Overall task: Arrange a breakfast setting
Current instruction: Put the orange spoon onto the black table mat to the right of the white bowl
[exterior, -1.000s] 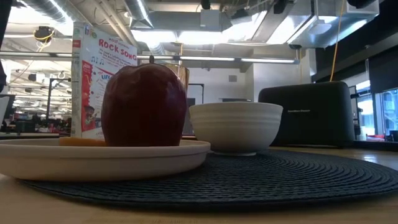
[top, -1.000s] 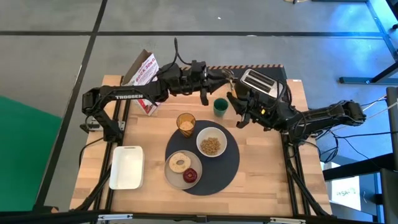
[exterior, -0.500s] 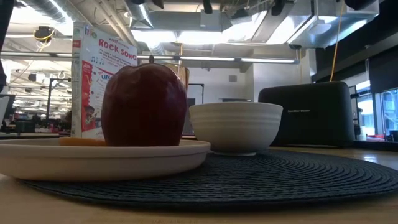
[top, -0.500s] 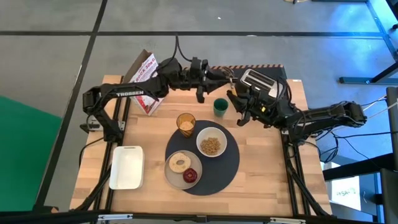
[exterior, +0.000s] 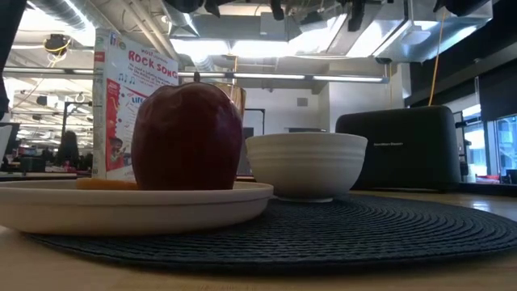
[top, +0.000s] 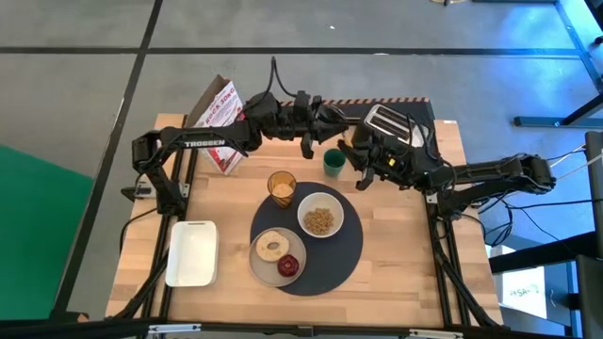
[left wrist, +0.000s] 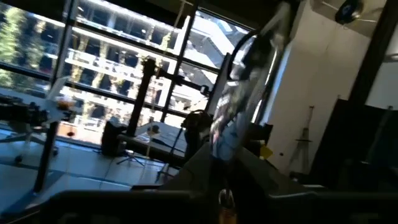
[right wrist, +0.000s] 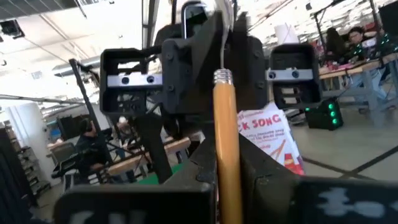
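Two grippers meet above the green cup (top: pixel 334 162) from the top. The left gripper (top: pixel 325 118) is nearly shut. In the right wrist view, the right gripper (right wrist: pixel 227 165) pinches the orange-handled spoon (right wrist: pixel 227 149). Best carry it slowly to the mat (top: pixel 344 259).

"TROSSEN" runs in white along the left arm (top: pixel 203 143); the cereal box (exterior: pixel 129 101) reads "ROCK SONG" in red, and shows "SONG" in the right wrist view
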Action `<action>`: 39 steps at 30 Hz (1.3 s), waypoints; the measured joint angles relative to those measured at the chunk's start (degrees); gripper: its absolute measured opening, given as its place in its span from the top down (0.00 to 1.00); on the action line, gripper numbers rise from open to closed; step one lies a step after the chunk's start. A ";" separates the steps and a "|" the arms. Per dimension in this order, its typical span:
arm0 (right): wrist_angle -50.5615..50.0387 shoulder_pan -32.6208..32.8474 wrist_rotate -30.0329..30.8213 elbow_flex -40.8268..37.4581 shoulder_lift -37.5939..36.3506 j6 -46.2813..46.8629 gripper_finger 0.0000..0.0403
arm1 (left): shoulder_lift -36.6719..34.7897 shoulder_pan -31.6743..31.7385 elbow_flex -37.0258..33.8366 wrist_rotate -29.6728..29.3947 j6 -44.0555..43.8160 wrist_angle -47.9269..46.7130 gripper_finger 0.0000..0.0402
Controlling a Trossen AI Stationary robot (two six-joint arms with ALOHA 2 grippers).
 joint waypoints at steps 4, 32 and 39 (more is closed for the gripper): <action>-1.03 0.03 -0.79 0.00 0.02 0.84 0.96 | 0.00 0.61 0.00 4.41 -1.24 -0.41 0.97; -44.57 -1.75 1.47 20.88 1.34 -7.41 0.66 | -0.57 0.21 0.00 9.84 0.19 -32.25 1.00; -45.17 -1.83 0.50 22.88 2.54 -6.42 0.93 | -0.57 -0.85 0.00 9.85 -0.28 -31.83 1.00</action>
